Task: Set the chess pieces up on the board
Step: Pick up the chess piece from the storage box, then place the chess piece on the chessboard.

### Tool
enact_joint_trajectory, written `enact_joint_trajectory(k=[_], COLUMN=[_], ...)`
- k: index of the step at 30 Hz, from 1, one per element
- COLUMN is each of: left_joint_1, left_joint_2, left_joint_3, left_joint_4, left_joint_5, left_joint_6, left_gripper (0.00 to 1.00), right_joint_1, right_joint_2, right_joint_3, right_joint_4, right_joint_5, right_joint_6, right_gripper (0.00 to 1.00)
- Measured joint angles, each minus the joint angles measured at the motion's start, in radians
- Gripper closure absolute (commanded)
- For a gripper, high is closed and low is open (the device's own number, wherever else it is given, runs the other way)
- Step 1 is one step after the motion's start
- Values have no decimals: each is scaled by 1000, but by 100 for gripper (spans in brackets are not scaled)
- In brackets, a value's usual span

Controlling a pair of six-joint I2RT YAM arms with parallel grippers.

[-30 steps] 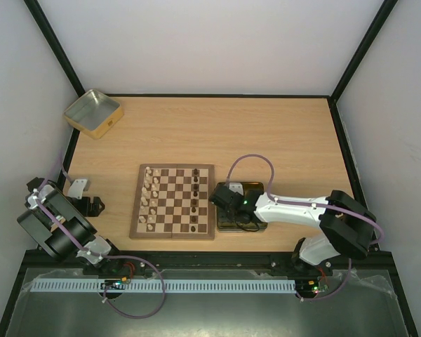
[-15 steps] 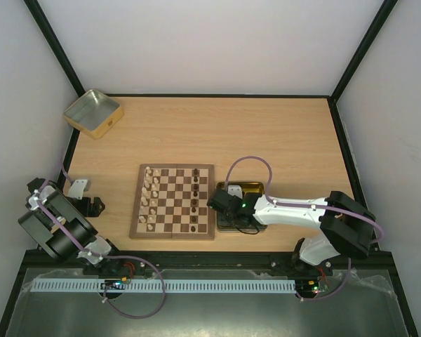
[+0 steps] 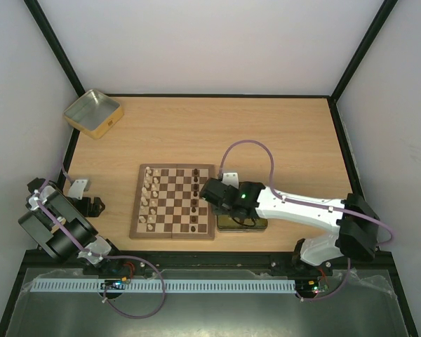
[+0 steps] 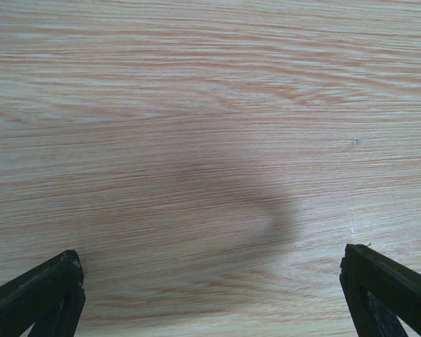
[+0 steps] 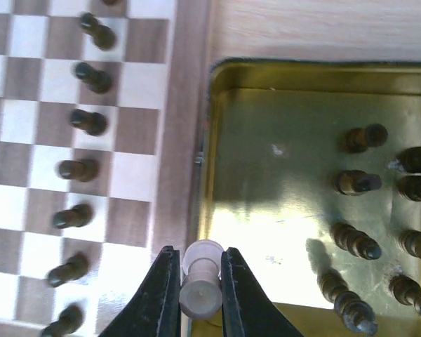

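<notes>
The board (image 3: 172, 236) lies in the middle of the table, with pale cream pieces (image 3: 149, 200) along its left side and a column of dark pieces (image 3: 196, 200) near its right side. My right gripper (image 3: 214, 193) is over the board's right rim (image 5: 186, 105). It is shut on a pale cream piece (image 5: 200, 281), held upright between the fingers. Several dark pieces (image 5: 354, 182) stand in the yellow-gold tin (image 5: 266, 175) beside the board. My left gripper (image 4: 214, 295) is open and empty over bare wood at the far left (image 3: 91, 205).
The yellow-gold tin (image 3: 242, 223) touches the board's right edge, under my right arm. A pale gold square tin (image 3: 92, 112) sits at the back left corner. Black frame rails run along the table's edges.
My right gripper has risen with the pale piece. The left arm has not moved.
</notes>
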Motion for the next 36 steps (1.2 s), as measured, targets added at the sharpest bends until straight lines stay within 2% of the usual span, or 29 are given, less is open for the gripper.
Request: enact_joint_trajectory(k=[6, 17, 25, 36], left_joint_1=[0, 8, 54, 110], left_joint_2=[-10, -24, 4, 61], left_joint_3=[-9, -26, -13, 20], left_joint_4=[7, 25, 20, 15], left_joint_5=[-2, -3, 41, 104], left_joint_6=[1, 6, 25, 68], left_gripper=[1, 1, 1, 1], right_joint_1=[77, 233, 290, 303], right_joint_2=[89, 514, 753, 845], right_joint_3=[183, 611, 931, 1002], right_joint_4=[-45, -25, -28, -53], right_joint_5=[26, -35, -97, -145], right_joint_6=[-20, -102, -167, -202], right_gripper=[94, 94, 93, 92])
